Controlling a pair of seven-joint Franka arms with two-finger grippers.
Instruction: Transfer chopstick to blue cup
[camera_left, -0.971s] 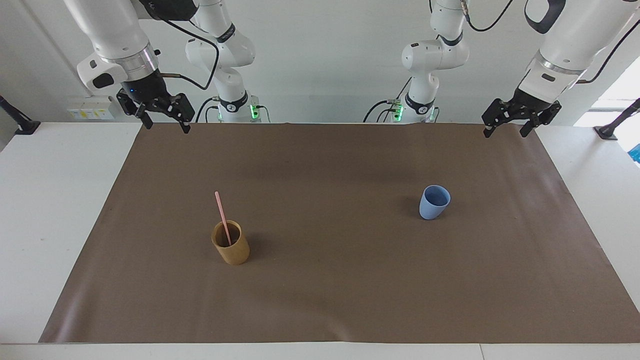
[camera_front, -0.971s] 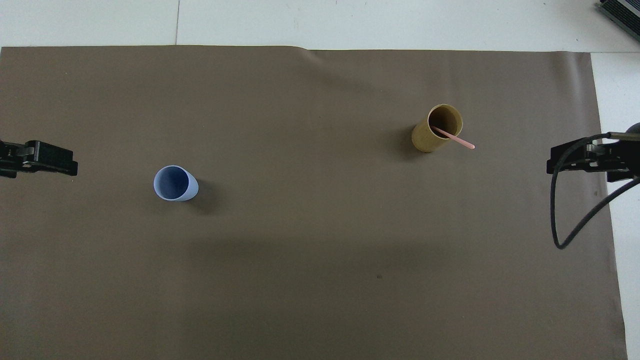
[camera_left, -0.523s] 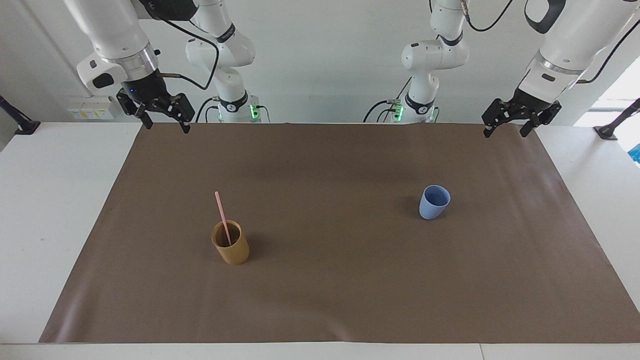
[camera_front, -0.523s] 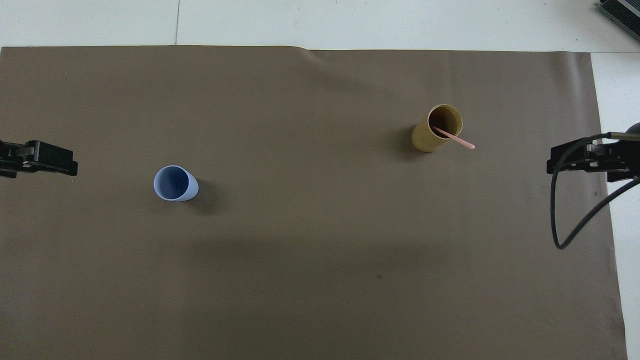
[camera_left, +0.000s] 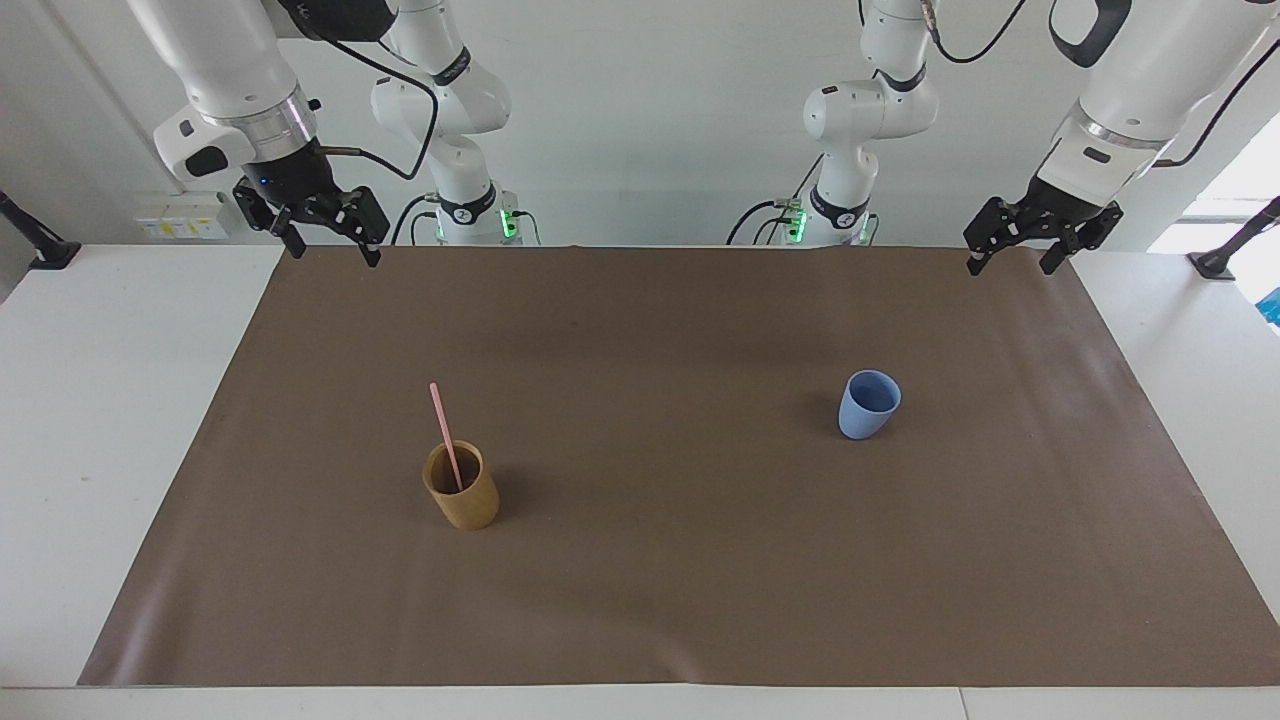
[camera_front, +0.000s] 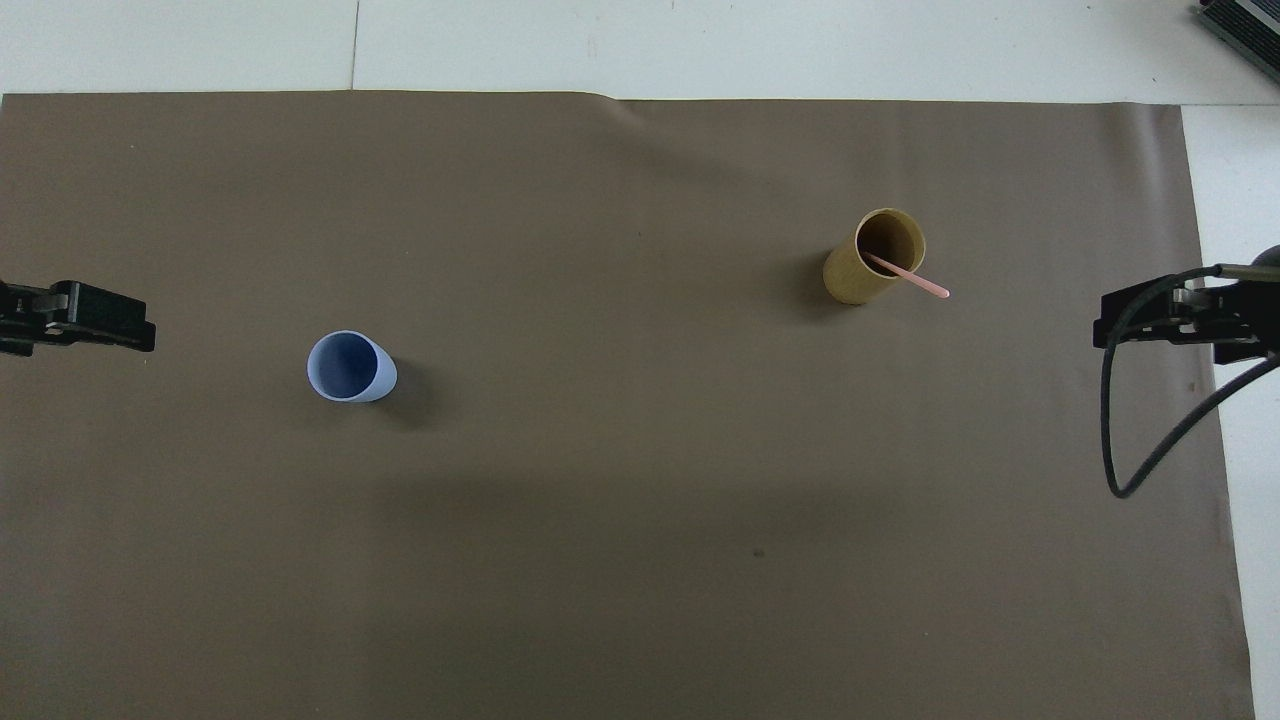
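I see the chopstick (camera_left: 445, 436) leaning in a tan bamboo cup (camera_left: 462, 497), well apart from the blue cup (camera_left: 868, 404) on the brown mat (camera_left: 660, 600). My left gripper (camera_left: 1015, 262) and right gripper (camera_left: 335, 252) hang open over the mat's side edges.

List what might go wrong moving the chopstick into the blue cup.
1. The chopstick leans in the tan cup; a slanted pull may tip that cup.
2. The stick is thin, so the open right pincer could close beside it.
3. The blue cup is small with a rounded base; a long stick dropped in may topple it. The left pincer waits open.
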